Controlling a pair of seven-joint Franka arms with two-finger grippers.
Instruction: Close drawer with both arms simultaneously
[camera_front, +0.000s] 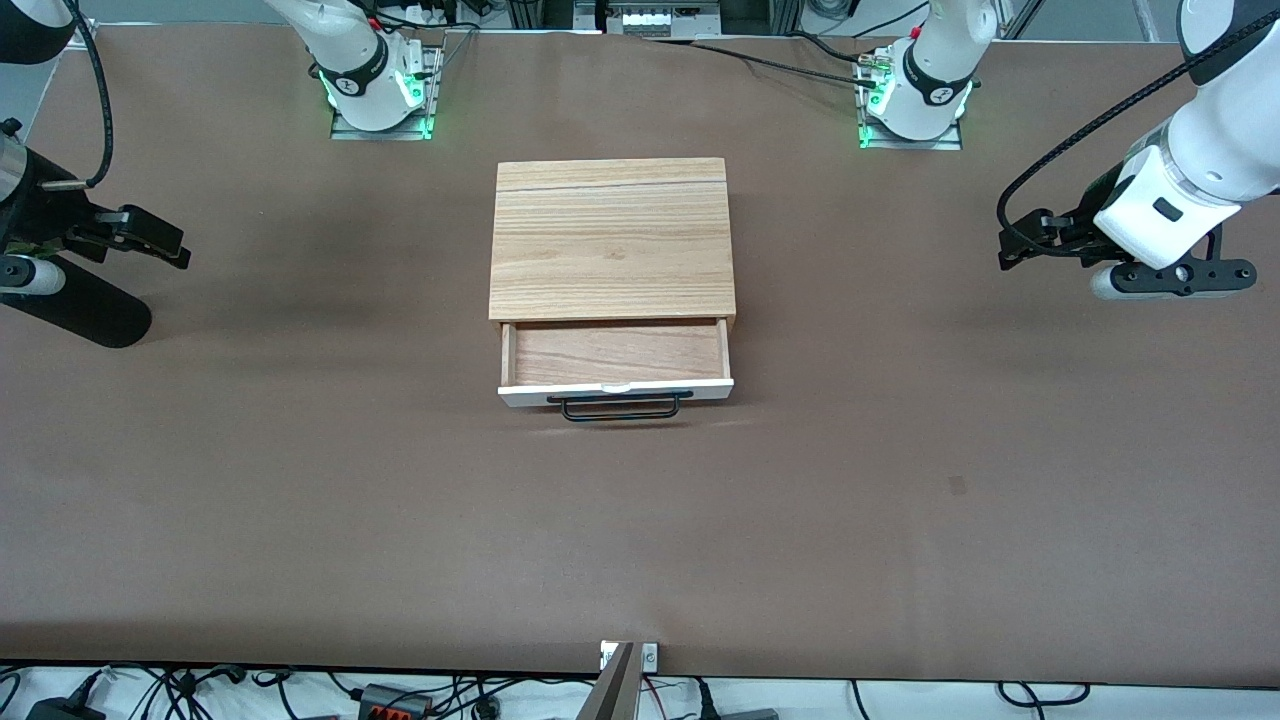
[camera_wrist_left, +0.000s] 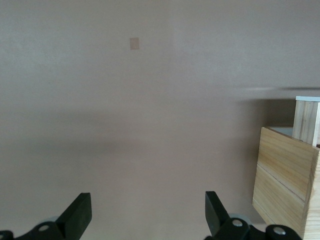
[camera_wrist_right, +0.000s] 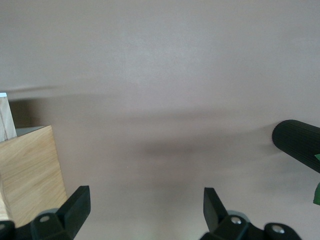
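Note:
The light oak box (camera_front: 612, 240) stands at the table's middle. Its drawer (camera_front: 615, 352) is pulled out toward the front camera, with the white front panel (camera_front: 615, 392) and black wire handle (camera_front: 620, 408) nearest to that camera. The tray is empty. My left gripper (camera_front: 1015, 245) hangs open and empty over the table toward the left arm's end, well apart from the box. My right gripper (camera_front: 165, 238) hangs open and empty toward the right arm's end. The left wrist view shows the open gripper (camera_wrist_left: 147, 210) and the box's side (camera_wrist_left: 285, 180). The right wrist view shows its own gripper (camera_wrist_right: 146, 205) and the box (camera_wrist_right: 30, 175).
A black ribbed cylinder (camera_front: 80, 305) juts in by the right gripper and also shows in the right wrist view (camera_wrist_right: 300, 145). A small square patch (camera_front: 958, 485) marks the brown table top (camera_front: 300, 500). Cables lie along the table's edge nearest the front camera.

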